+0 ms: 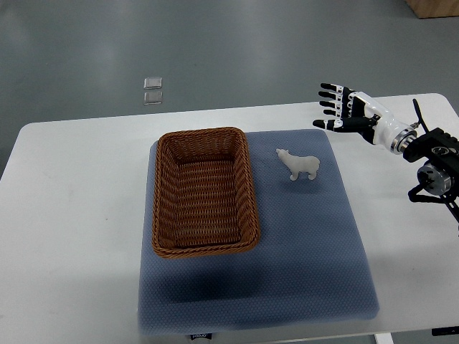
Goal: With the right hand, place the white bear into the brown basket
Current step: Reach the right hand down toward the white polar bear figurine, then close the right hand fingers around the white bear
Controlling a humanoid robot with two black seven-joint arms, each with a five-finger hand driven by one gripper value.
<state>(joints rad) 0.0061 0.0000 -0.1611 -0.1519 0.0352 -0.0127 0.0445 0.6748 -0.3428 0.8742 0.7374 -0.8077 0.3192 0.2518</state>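
A small white bear [299, 165] stands on the blue mat [308, 244], just right of the brown wicker basket [162, 215]. The basket is rectangular and holds nothing. My right hand [337, 107] hovers above the table's far right part, up and to the right of the bear, well apart from it. Its fingers are spread and hold nothing. The right arm comes in from the right edge. The left arm does not show.
The white table [72, 215] carries the mat and basket. Two small clear squares [153, 90] lie on the grey floor beyond the table's far edge. A brown box corner [434, 7] shows at top right.
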